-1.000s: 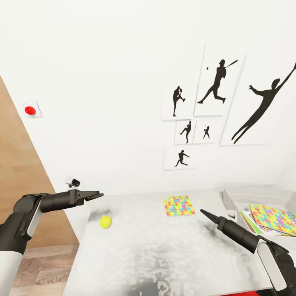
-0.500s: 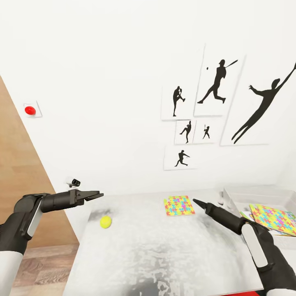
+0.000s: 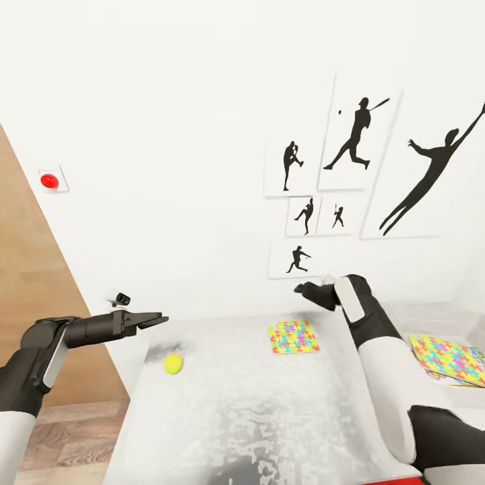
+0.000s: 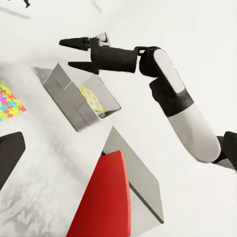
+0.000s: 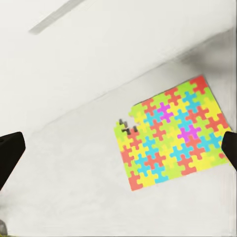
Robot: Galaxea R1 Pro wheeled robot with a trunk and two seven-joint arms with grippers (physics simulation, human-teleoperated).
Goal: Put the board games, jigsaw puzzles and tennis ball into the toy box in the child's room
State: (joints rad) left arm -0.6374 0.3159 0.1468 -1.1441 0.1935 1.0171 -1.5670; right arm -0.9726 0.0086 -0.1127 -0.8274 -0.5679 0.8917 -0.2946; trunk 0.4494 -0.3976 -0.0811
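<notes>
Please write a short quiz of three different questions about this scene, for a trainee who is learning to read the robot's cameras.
1. True or false: the tennis ball lies inside the toy box.
2. Which gripper is raised above the jigsaw puzzle on the table? A) the left gripper B) the right gripper
3. Fill in: the second jigsaw puzzle rests in the ____.

Key
1. False; the ball sits on the table, near its left end in the head view.
2. B; the right wrist view looks down on that puzzle between open fingers.
3. toy box
</notes>
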